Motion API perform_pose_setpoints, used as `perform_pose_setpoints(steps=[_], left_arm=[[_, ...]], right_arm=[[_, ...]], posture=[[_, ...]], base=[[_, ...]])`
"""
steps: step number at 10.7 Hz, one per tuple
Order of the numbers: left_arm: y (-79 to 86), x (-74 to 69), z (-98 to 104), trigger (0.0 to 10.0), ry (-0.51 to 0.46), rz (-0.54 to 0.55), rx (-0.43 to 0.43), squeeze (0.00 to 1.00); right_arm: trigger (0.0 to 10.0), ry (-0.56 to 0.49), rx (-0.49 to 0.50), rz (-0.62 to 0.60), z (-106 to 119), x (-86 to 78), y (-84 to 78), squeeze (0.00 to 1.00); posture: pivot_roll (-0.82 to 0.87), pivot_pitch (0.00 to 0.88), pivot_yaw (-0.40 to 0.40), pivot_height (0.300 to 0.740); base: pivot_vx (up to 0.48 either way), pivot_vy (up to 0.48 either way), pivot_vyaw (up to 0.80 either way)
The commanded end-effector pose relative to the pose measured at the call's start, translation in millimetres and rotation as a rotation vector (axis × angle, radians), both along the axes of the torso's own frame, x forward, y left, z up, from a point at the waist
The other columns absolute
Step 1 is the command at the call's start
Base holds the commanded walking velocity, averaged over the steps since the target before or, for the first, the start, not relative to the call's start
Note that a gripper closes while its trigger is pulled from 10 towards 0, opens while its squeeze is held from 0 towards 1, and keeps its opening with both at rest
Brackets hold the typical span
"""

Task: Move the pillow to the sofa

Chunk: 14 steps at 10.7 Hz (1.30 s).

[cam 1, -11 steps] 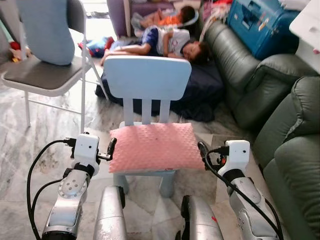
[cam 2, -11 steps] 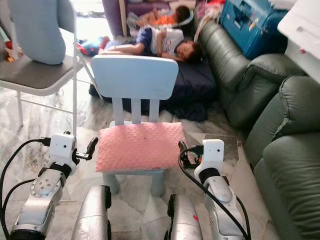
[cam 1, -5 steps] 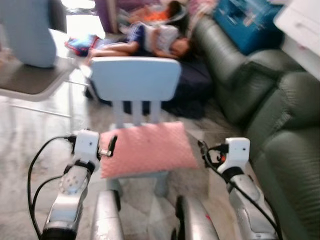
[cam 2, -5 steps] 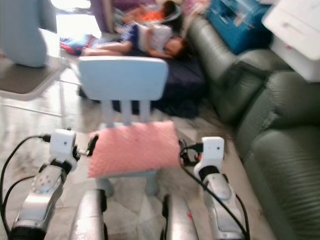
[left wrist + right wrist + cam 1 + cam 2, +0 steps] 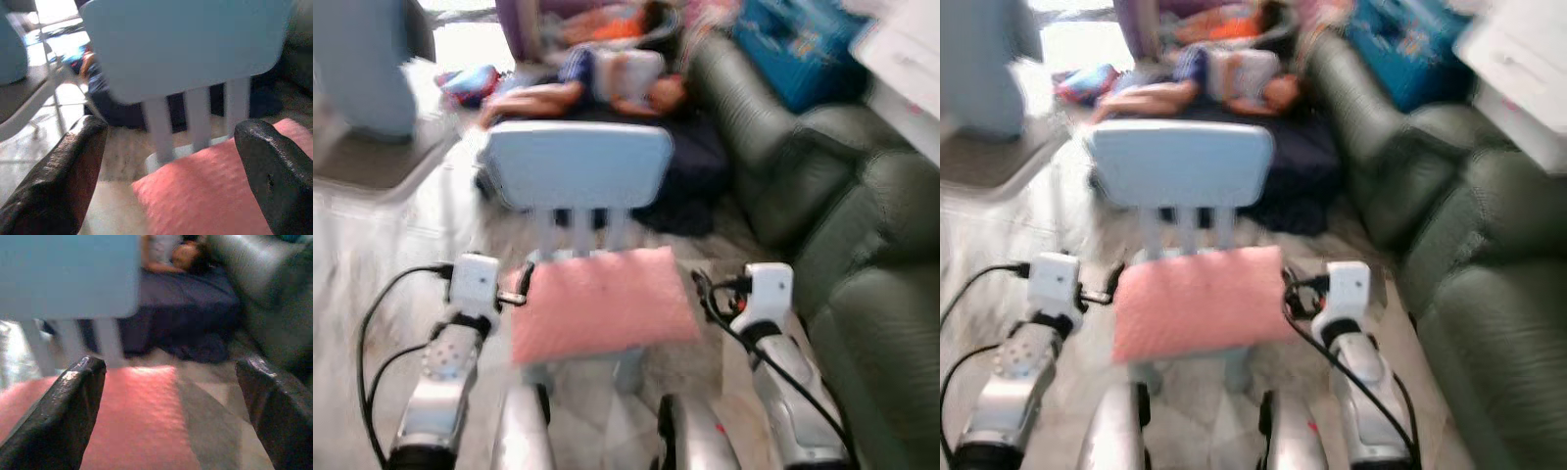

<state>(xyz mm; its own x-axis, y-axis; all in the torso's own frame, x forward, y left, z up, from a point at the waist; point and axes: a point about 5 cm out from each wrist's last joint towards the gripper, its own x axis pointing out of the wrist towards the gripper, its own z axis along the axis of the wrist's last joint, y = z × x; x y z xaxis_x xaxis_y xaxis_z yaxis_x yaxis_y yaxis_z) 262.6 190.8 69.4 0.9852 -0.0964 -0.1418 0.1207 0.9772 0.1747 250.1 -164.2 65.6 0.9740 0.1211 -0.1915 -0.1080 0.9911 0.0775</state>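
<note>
The sofa (image 5: pixel 862 235) fills the right; the pillow (image 5: pixel 602 304) lies on the chair (image 5: pixel 576 166), which has drawn nearer as the robot closed in. Left fingers (image 5: pixel 58 181) and right fingers (image 5: pixel 68 416), spread open and empty, now flank the pillow, ready to lift.

We counted one pink pillow (image 5: pixel 602 304), one small pale blue chair (image 5: pixel 576 166) and one grey folding chair (image 5: pixel 367 162) carrying one blue cushion (image 5: pixel 362 69). There were two people (image 5: pixel 597 78) lying at the back, one on a single dark floor cushion (image 5: pixel 690 171) and the other behind (image 5: pixel 617 22), plus one dark green sofa (image 5: pixel 842 245) and one blue case (image 5: pixel 803 49) on top of it. We also counted two grippers, the left gripper (image 5: pixel 522 291) and the right gripper (image 5: pixel 700 291), each with two black fingers (image 5: pixel 73 181).
</note>
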Motion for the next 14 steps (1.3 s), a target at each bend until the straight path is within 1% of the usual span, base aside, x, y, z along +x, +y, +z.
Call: perform_pose_setpoints(steps=[1,2,7,9,10,14], left_arm=[[-3.6,-1.8,-3.2,10.0,0.013,-0.011,-0.002,0.0],[-4.0,-2.1,-4.9,10.0,0.027,-0.006,-0.014,0.0],[-3.7,-3.4,-5.0,10.0,0.019,0.002,-0.016,0.0],[-2.9,-4.8,-7.4,10.0,0.03,0.013,-0.014,0.0],[-3.5,-3.1,-6.9,10.0,0.03,0.016,-0.014,0.0],[-1.6,-1.0,-4.5,10.0,0.013,0.021,-0.001,0.0]], right_arm=[[10.0,0.009,-0.004,-0.013,-1.6,-0.8,-4.3,0.0],[10.0,0.009,-0.005,-0.011,-1.7,-0.6,-4.1,0.0],[10.0,0.013,-0.007,0.009,-2.5,-0.7,-1.7,0.0],[10.0,0.01,-0.006,0.008,-2.4,-1.5,-1.9,0.0],[10.0,0.008,-0.006,0.008,-2.0,-0.9,-1.8,0.0],[10.0,0.006,-0.009,0.001,-1.8,1.4,-2.9,0.0]], posture=[[-0.02,0.067,-0.058,0.623],[-0.02,0.067,-0.059,0.623],[-0.01,0.07,-0.064,0.623],[-0.01,0.069,-0.063,0.588],[-0.01,0.068,-0.062,0.568],[-0.01,0.065,-0.062,0.568]], base=[[0.259,0.0,0.0],[0.0,0.0,0.0],[0.0,0.0,0.0],[0.0,0.0,0.0],[0.0,0.0,0.0],[0.0,0.0,0.0]])
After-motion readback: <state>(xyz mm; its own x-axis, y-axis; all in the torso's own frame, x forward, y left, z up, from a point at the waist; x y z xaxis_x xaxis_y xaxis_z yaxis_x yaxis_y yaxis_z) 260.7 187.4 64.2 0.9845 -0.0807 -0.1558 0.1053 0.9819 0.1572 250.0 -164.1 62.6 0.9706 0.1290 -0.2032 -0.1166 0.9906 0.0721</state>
